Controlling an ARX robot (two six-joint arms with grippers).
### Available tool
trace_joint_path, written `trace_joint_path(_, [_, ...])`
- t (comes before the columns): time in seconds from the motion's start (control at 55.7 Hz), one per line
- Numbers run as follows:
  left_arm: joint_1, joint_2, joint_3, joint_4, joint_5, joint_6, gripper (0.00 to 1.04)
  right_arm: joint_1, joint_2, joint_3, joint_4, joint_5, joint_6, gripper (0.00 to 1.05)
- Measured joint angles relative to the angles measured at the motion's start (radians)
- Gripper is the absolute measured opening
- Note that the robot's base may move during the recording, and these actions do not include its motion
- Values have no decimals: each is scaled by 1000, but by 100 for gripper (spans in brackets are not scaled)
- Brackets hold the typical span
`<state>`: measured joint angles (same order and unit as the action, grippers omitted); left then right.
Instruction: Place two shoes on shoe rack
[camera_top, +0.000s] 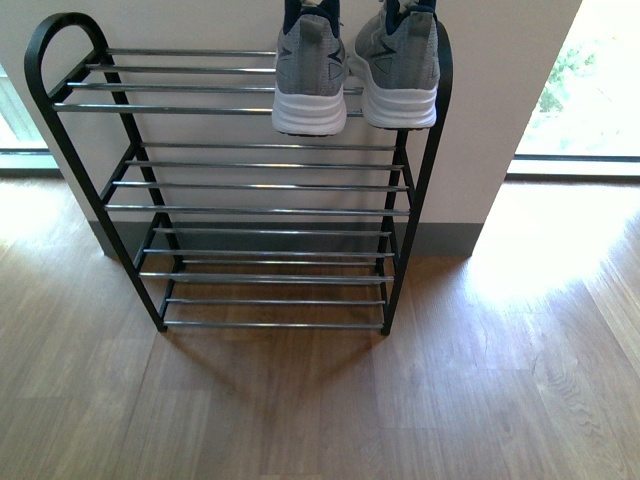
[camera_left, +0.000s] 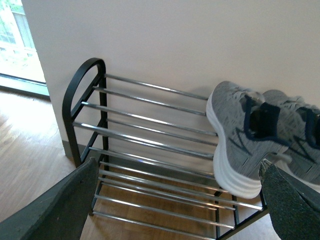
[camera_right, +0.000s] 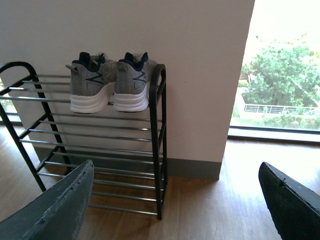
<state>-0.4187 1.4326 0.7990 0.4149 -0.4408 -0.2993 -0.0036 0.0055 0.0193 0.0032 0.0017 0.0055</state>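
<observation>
Nearest you in the front view is the wood floor (camera_top: 320, 400). Beyond it the shoe rack (camera_top: 260, 210) stands against a pale wall. Both shoes sit on the rack's top tier, at its right end. The outer shoe (camera_top: 398, 70) is just beside the end loop and the inner shoe (camera_top: 310, 75) is close alongside it. Their heels face you and overhang the front bar, and their long axes run front to back across the bars. The picture's edge cuts off their collars. You see grey knit, thick white soles and navy marks.

In the left wrist view, the left gripper (camera_left: 178, 165) shows only as two dark fingers (camera_left: 65, 205) spread wide, with nothing between them. The inner shoe (camera_left: 232, 135) shows its side and navy lining. The outer shoe (camera_left: 300, 145) is cut off at the frame edge. The rack's far loop (camera_left: 90, 62) is whole.

In the right wrist view, the right gripper (camera_right: 176, 166) is also spread wide and holds nothing. The rack's end post (camera_right: 158, 150) partly hides the outer shoe (camera_right: 132, 82). The inner shoe (camera_right: 90, 87) sits beside it. The laces are too small to make out.
</observation>
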Motion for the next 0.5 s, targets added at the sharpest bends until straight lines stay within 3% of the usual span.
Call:
trace_joint_path(0.467, [146, -111, -274, 155, -15, -65, 95, 0, 0, 0, 0, 0, 0, 96])
trace_joint_path(0.503, [158, -108, -298, 234, 46, -24, 91, 0, 0, 0, 0, 0, 0, 96])
